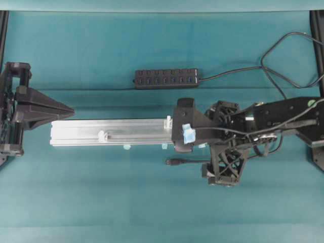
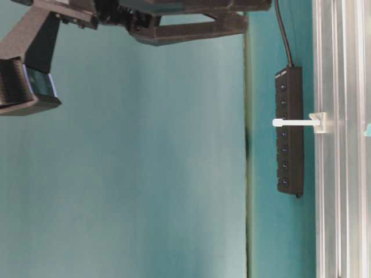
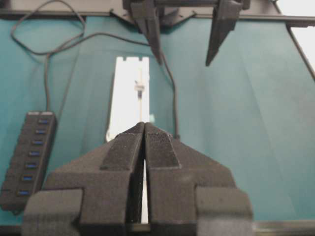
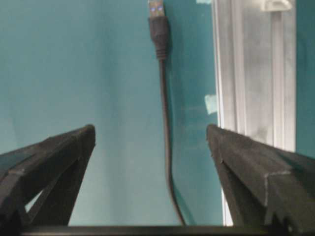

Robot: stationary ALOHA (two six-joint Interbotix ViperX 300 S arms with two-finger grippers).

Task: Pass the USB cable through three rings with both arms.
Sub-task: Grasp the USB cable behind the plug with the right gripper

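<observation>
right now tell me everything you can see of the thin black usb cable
The thin black USB cable is a slim, rubbery-looking cord ending in a thicker black moulded plug with a silver metal tip. It lies loose on the teal tabletop, beside the long silver aluminium rail and apart from it, threaded through nothing. The open right gripper straddles it without touching.

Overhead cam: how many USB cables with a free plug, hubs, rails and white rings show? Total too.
USB cable: 1
USB hub: 1
aluminium rail: 1
white rings: 2 showing; no third in view
Total: 5
</observation>
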